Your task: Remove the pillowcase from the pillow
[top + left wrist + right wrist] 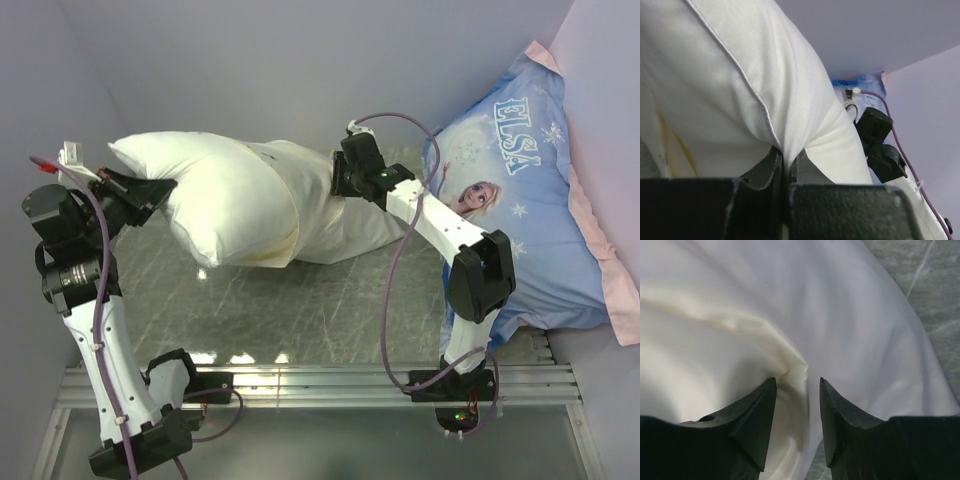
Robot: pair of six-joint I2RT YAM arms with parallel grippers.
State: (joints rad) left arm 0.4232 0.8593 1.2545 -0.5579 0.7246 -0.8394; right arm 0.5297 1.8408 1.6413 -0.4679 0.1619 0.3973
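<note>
Grippers opposed across the half-stripped pillow [205, 195].
Above the table [300, 310], left gripper [785, 157] clamps the pillow's seam; right gripper [797, 385] stands parted astride a pillowcase [325, 225] fold. Close fully on cream fabric alone, then draw rightward.

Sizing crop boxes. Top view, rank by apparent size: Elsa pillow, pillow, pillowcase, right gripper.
1. Elsa pillow
2. pillow and pillowcase: visible parts too alike to rank
3. right gripper
</note>
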